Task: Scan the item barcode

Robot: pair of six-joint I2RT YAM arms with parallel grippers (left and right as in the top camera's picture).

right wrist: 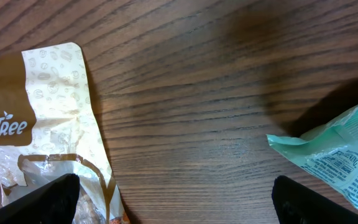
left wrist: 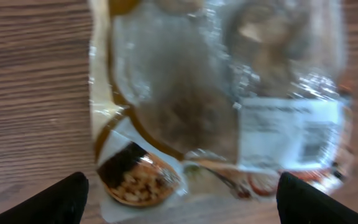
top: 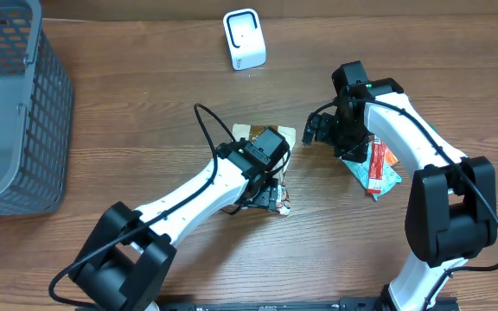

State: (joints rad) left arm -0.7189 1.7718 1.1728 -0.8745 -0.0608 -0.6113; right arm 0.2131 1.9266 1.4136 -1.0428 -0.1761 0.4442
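Note:
A clear snack bag (left wrist: 191,93) with brown and white print lies flat on the wooden table, and a white barcode label (left wrist: 291,130) faces up on it. My left gripper (left wrist: 182,205) hovers open over the bag's lower end, one black fingertip on each side and neither touching it. In the overhead view the left gripper (top: 266,192) covers most of the bag (top: 253,132). My right gripper (right wrist: 176,202) is open above bare wood between this bag (right wrist: 48,106) and a green packet (right wrist: 340,155). The white scanner (top: 244,39) stands at the back of the table.
A grey mesh basket (top: 11,104) fills the far left. The green and red packet (top: 376,168) lies under the right arm, close to the right gripper (top: 322,128). Bare wood shows between the scanner and both grippers.

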